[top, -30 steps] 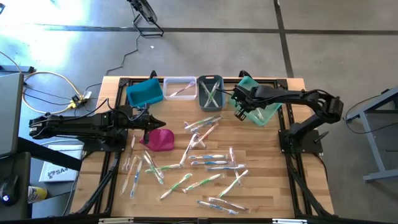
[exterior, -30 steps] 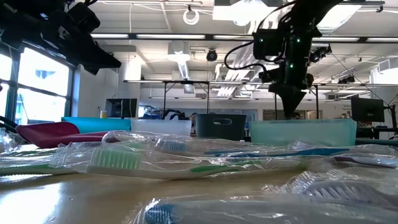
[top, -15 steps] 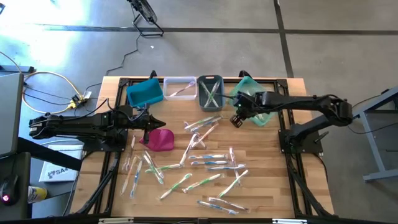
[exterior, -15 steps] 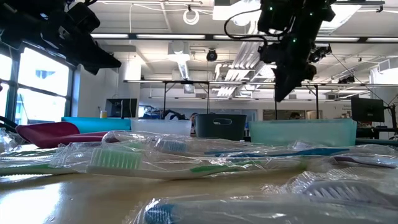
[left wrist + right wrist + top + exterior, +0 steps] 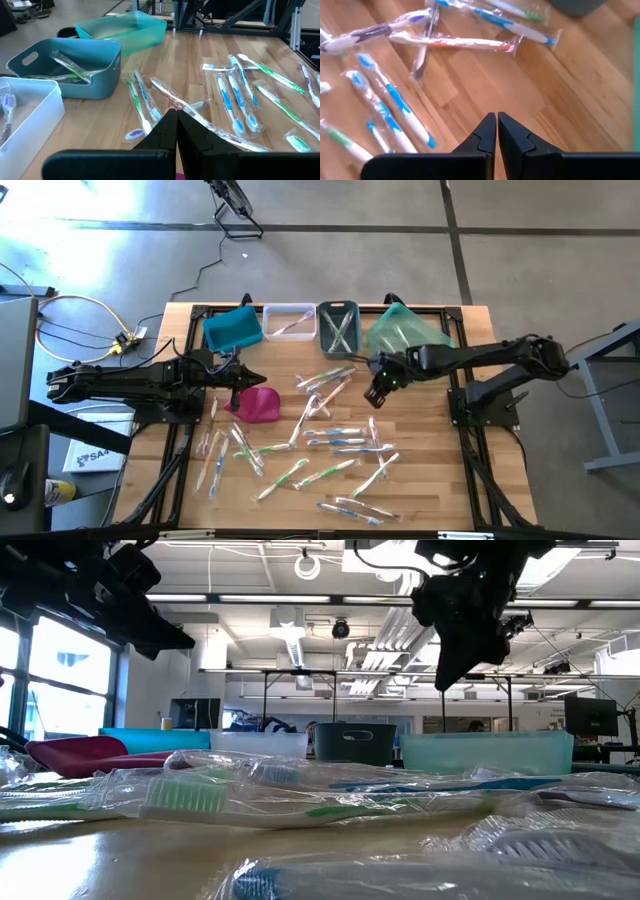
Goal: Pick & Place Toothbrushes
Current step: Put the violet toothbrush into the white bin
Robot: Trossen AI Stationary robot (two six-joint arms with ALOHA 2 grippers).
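Note:
Several wrapped toothbrushes [image 5: 335,442] lie scattered flat over the middle and near part of the wooden table [image 5: 430,440]. More lie in the clear bin [image 5: 288,322] and in the grey bin [image 5: 338,327]. My right gripper [image 5: 372,396] hangs shut above the table, just right of the toothbrushes [image 5: 390,95] at the middle, pointing slantwise down with nothing in it. My left gripper [image 5: 258,377] waits shut above the table's left part, near the magenta pouch [image 5: 258,405], with toothbrushes [image 5: 227,97] lying in front of it.
Four bins stand in a row along the far edge: blue [image 5: 232,328], clear, grey, and teal [image 5: 405,335]. Bare wood shows on the table's right side below my right arm. Cables [image 5: 80,320] lie on the floor off the left edge.
My right gripper has swung from above the teal bin toward the table's near edge and left, out over the wood beside the middle toothbrushes. It has rolled and changed its tilt on the way and stayed shut. The teal bin now shows uncovered.

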